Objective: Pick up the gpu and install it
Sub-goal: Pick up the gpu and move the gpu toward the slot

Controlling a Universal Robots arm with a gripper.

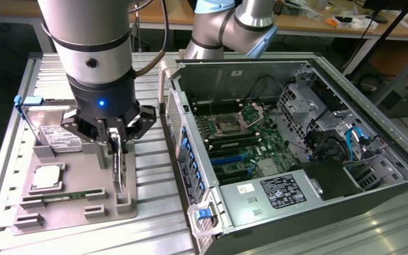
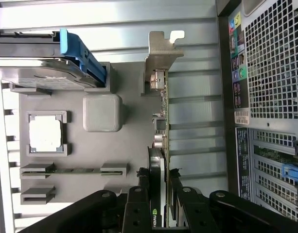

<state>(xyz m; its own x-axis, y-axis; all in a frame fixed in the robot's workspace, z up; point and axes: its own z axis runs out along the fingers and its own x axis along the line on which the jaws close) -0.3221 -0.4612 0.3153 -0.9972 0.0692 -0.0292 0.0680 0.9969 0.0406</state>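
The gpu [image 1: 121,171] is held on edge above its slot on the grey parts tray [image 1: 76,215], at the tray's edge nearest the computer case. In the wrist view the gpu [image 2: 161,121] is seen edge-on, a thin green board with its silver end bracket [image 2: 161,53] at the far end and the black fan side near the fingers. My gripper [image 1: 117,146] points straight down over the card. Seen from the wrist, the gripper [image 2: 159,178] has one black finger [image 2: 141,187] on each face of the card, shut on it. The card has left its slot.
On the tray lie a silver hard drive [image 1: 59,135] in a blue frame [image 2: 78,51], a square processor [image 1: 48,176] and a narrow RAM stick [image 1: 66,197]. The open computer case [image 1: 374,175] lies on the exterior view's right, motherboard [image 1: 236,143] exposed, its rear panel [image 2: 270,73] close beside the card.
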